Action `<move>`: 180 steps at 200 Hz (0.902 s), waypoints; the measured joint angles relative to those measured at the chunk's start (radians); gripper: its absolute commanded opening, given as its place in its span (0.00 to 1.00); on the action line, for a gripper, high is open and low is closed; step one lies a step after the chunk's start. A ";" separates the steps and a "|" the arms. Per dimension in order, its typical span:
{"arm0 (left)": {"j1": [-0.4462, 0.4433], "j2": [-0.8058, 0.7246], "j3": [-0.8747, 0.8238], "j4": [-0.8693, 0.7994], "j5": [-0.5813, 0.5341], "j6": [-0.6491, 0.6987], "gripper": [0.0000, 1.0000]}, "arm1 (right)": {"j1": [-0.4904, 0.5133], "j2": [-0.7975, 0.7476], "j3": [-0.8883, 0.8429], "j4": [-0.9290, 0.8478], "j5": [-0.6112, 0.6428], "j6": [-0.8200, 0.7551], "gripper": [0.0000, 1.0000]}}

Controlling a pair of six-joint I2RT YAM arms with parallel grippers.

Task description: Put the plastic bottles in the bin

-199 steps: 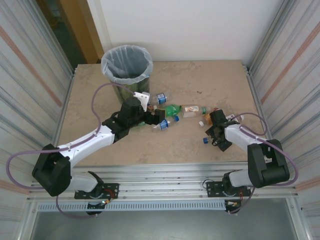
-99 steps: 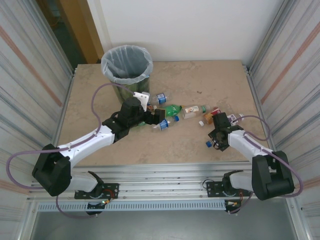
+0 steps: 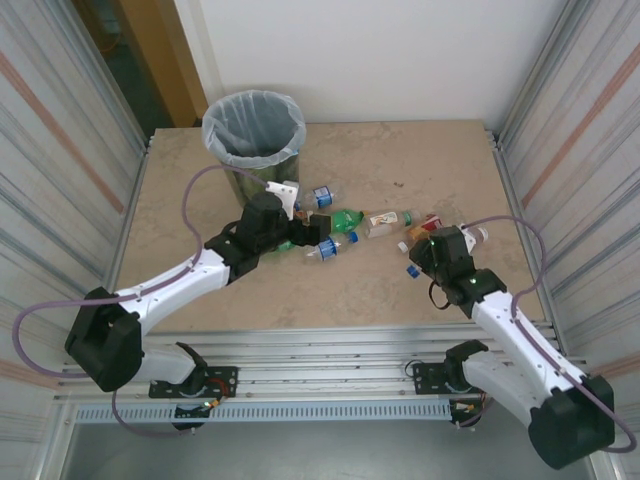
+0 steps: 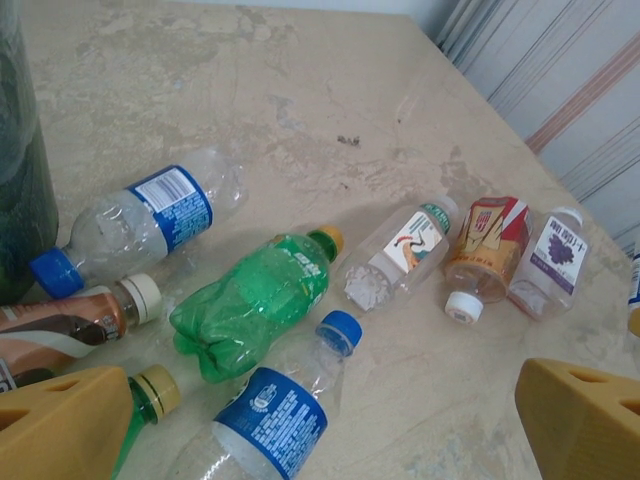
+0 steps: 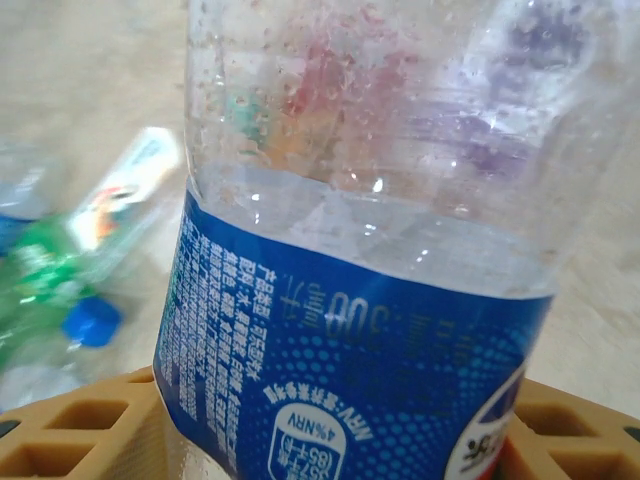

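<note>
Right now my right gripper (image 3: 428,252) is clamped on a clear blue-labelled bottle (image 5: 350,330), with my fingers (image 5: 70,430) against both sides of it, at the right end of the bottle scatter on the table (image 3: 400,160). My left gripper (image 4: 325,400) has its jaws wide apart, holding nothing, above a green bottle (image 4: 255,300) and its neighbours lying near the bin (image 3: 240,178). Bin stands upright at the table's far left, liner over its rim, well apart from the held bottle.
</note>
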 measured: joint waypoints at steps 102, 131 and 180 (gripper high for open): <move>0.000 -0.013 0.125 0.000 0.124 -0.024 0.91 | 0.273 -0.024 0.016 0.339 0.009 -0.411 0.23; 0.000 -0.009 0.193 0.003 0.219 -0.041 0.90 | 0.313 0.039 0.046 0.417 -0.017 -0.483 0.22; -0.006 0.065 0.275 0.018 0.350 -0.065 0.89 | 0.369 0.130 0.105 0.510 -0.050 -0.564 0.21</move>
